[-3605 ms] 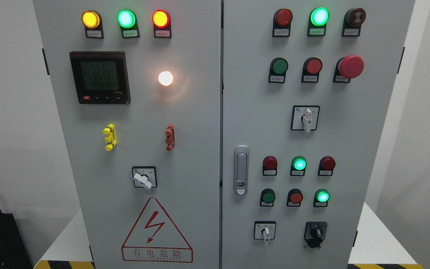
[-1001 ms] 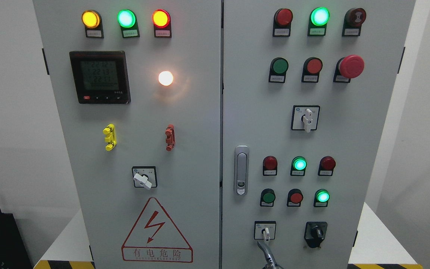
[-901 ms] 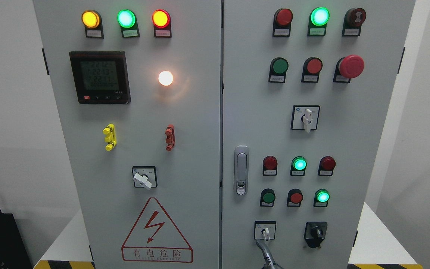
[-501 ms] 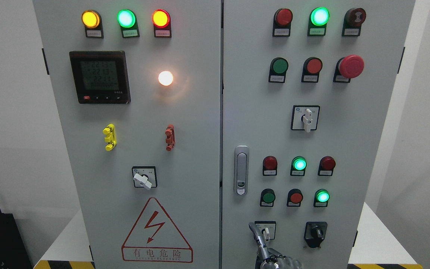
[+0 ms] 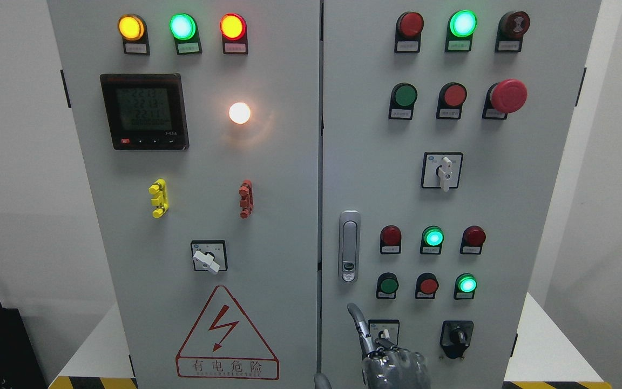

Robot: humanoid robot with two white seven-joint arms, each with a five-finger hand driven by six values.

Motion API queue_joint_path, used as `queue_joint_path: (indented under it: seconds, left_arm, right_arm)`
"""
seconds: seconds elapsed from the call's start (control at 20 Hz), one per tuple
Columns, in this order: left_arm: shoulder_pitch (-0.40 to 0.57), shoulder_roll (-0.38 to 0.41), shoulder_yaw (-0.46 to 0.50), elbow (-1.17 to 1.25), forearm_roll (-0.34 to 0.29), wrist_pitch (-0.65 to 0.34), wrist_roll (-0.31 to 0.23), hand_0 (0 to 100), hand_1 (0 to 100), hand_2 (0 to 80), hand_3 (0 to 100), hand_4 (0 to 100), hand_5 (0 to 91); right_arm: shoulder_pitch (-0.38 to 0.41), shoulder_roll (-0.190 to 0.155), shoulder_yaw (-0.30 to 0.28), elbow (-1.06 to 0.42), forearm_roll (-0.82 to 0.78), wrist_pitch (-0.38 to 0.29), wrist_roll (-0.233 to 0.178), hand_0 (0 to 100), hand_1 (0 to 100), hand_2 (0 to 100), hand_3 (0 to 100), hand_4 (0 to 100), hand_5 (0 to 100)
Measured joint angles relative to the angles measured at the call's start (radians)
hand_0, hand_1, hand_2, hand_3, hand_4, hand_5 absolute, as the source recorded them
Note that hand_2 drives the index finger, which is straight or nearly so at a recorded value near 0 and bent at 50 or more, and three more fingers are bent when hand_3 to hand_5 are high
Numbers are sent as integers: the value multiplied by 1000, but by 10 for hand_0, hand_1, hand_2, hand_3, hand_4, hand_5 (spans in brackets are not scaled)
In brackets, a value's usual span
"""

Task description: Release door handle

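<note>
The silver door handle (image 5: pixel 349 246) sits upright and flush in its recess at the left edge of the grey cabinet's right door (image 5: pixel 365 162). My right hand (image 5: pixel 392 364) comes up from the bottom edge, below the handle. Its index finger (image 5: pixel 358 321) points upward with the tip a little under the handle's lower end, not touching it. The other fingers are curled and hold nothing. The hand covers part of the small white selector switch (image 5: pixel 383 329). The left arm is out of view.
The right door carries lit and unlit lamps, a red mushroom button (image 5: pixel 508 95), a white rotary switch (image 5: pixel 442 170) and a black knob (image 5: pixel 455 337). The left door (image 5: pixel 208 162) has a meter (image 5: pixel 144 112), a switch (image 5: pixel 208 258) and a warning triangle (image 5: pixel 227 335).
My right hand has risen from the bottom edge and shifted left; its index fingertip climbed from below the selector switch to just under the handle. The handle has not moved.
</note>
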Motion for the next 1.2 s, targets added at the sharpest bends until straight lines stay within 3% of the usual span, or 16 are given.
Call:
queue_joint_path:
  seconds: [0.6, 1.2]
  left_arm:
    - [0, 0, 0, 0, 0, 0, 0, 120, 389, 0, 0, 0, 0]
    - [0, 0, 0, 0, 0, 0, 0, 120, 389, 0, 0, 0, 0]
  right_arm:
    - [-75, 8, -1, 34, 31, 53, 43, 239, 346, 0, 962, 892, 1000]
    - [-108, 10, -2, 60, 34, 75, 53, 262, 347, 0, 968, 892, 1000]
